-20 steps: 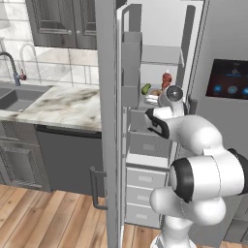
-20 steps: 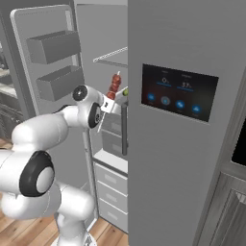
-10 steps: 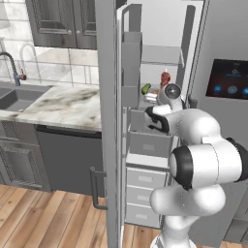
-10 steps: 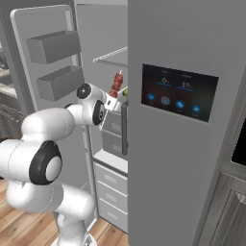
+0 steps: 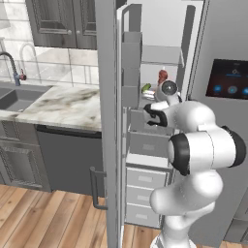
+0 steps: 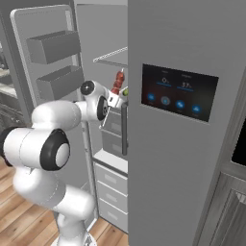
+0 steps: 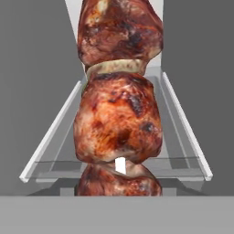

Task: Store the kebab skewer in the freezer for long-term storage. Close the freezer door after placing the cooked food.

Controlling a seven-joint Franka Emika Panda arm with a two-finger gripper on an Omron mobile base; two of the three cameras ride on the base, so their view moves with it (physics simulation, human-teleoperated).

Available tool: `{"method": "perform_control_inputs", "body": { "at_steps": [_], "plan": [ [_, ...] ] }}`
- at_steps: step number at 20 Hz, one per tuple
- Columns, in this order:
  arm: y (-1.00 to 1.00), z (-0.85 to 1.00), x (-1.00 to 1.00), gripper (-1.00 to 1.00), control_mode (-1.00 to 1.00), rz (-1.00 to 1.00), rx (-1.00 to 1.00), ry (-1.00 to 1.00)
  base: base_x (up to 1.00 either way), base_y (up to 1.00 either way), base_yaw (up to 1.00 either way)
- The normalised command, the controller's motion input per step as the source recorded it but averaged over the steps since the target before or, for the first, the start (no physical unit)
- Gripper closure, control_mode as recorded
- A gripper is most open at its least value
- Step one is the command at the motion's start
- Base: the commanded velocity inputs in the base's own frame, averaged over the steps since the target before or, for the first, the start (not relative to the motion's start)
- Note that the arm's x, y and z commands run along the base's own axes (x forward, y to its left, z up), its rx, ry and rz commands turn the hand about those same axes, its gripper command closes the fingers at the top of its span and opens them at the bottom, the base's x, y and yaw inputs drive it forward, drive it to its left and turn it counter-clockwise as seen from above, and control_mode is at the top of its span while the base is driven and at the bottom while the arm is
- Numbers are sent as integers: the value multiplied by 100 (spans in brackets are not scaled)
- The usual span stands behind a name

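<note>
At the mouth of the open freezer (image 5: 167, 29), my tool (image 5: 156, 112) holds the kebab skewer (image 7: 119, 98), closed on its lower end, though the fingertips themselves are hidden behind the meat in the hand view. Seen along the tool, the skewer's long axis stands upright across my view, its browned chunks stacked one above another in front of the white compartment. Directly beyond and below them lies a clear shelf (image 7: 50, 144), its front lip across my path and its side rails leading inward. From the right base view the skewer (image 6: 117, 81) stands up above the tool (image 6: 113, 101), red tip near the glass shelf (image 6: 113, 56) overhead, with a green item (image 6: 125, 91) just beside it. That, by my reading, is what the coming move turns on: the landing place lies ahead of the skewer and under it, so I would carry it forward and lower it lengthwise. Off to my left, the freezer door (image 5: 107, 121) stands wide open, its bins (image 6: 53, 45) facing inward, not yet closed.
</note>
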Motion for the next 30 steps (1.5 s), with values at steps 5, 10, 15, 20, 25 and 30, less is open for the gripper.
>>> {"method": "perform_control_inputs", "body": {
  "at_steps": [5, 10, 15, 20, 25, 30],
  "plan": [
    [0, -1, 24, 100, -100, 0, 0, 0, 0, 0, 0],
    [0, 0, 24, 100, -100, 0, 0, 0, 0, 0, 0],
    [0, 0, 29, 100, -100, 0, 0, 0, 0, 0, 0],
    [-1, 0, 40, 100, -100, 0, 0, 0, 0, 0, 0],
    [-14, -1, 43, 100, -100, 0, 0, 6, 0, 0, 0],
    [-10, 0, 31, 100, -100, 0, 0, 4, 0, 0, 0]
  ]
}}
